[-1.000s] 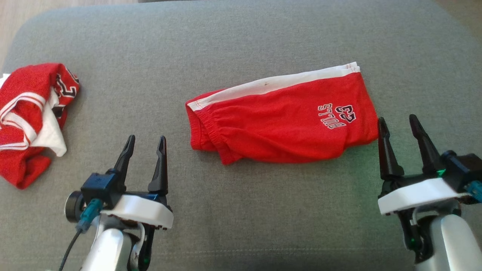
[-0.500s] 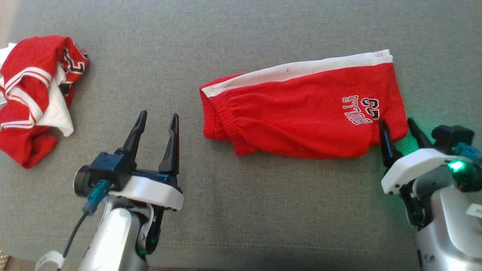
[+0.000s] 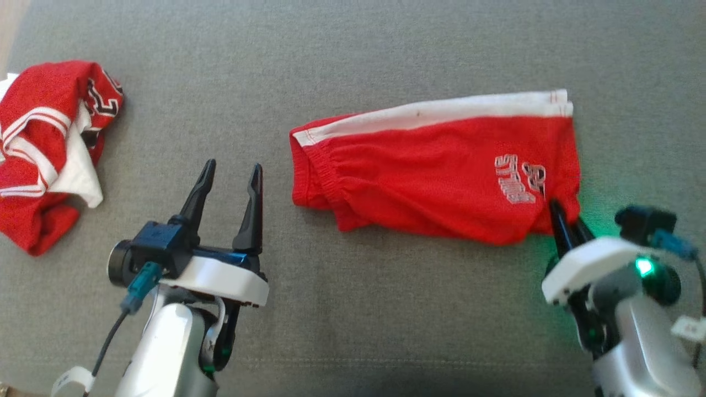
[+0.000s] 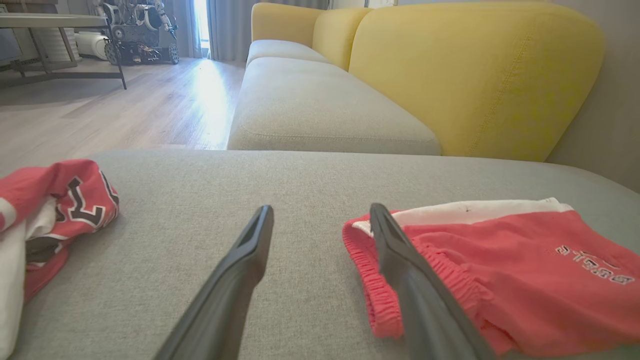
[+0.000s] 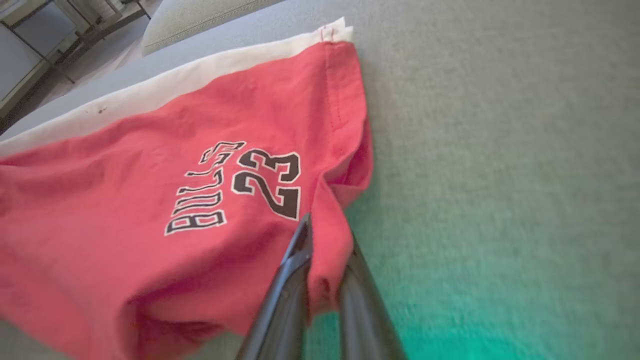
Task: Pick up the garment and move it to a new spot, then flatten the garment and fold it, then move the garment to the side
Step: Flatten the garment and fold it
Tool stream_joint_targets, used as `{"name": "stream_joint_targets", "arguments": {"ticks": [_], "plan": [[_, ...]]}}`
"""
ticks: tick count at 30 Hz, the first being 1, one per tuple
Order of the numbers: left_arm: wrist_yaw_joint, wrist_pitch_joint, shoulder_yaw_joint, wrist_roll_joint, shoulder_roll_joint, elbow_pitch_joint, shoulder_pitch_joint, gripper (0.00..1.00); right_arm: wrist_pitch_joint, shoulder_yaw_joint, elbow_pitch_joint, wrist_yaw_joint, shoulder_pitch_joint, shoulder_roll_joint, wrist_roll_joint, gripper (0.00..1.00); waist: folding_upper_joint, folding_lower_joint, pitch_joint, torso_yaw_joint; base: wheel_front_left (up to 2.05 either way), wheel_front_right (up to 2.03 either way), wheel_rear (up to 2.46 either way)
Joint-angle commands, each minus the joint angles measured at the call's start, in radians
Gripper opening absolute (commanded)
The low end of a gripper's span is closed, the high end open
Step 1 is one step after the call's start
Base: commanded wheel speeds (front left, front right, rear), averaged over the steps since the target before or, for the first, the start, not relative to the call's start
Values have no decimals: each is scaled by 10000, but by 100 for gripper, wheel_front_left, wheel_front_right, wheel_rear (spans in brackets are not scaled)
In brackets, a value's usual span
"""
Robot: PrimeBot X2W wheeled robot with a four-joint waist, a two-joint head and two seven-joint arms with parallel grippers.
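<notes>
- The red shorts (image 3: 436, 176) are lying fairly flat on the grey cushion (image 3: 353, 49), right of its middle. The waistband is pointing toward the left edge and the white stripe is running along the side nearest the far edge.
- They are looking light, soft and limp, so I am expecting them to sag and trail from any single hold. Nothing about them is looking fragile or slippery.
- The right jaws are clenching the shorts' near hem corner, with red cloth bunching between the two fingers (image 5: 285, 300).
- The left jaws are standing released and holding nothing, hovering near the waistband end, on the side toward the left edge.
- I am judging the near waistband corner to be the sensible second hold, since lifting there would be keeping the cloth spread evenly between both arms.
- Counting: one pair of shorts, one crumpled red-and-white jersey (image 3: 44, 149) sitting at the left edge, well apart, and two sets of jaws.
</notes>
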Motion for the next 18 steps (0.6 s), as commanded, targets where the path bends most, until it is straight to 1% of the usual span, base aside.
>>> {"name": "stream_joint_targets", "arguments": {"ticks": [1,8,18], "plan": [[-22,-120,439,112,61,-269,-130,100,-198,138,-349,-9,430,34,38,0,0,0,-153,-85,0,0,0],[-34,-120,543,145,69,-208,233,100,-476,-210,-963,-9,1600,174,171,0,0,0,-657,-305,0,0,0],[-92,-120,485,123,52,-184,433,100,-552,-452,-953,-9,1591,207,144,0,0,0,-841,-274,0,0,0]]}}
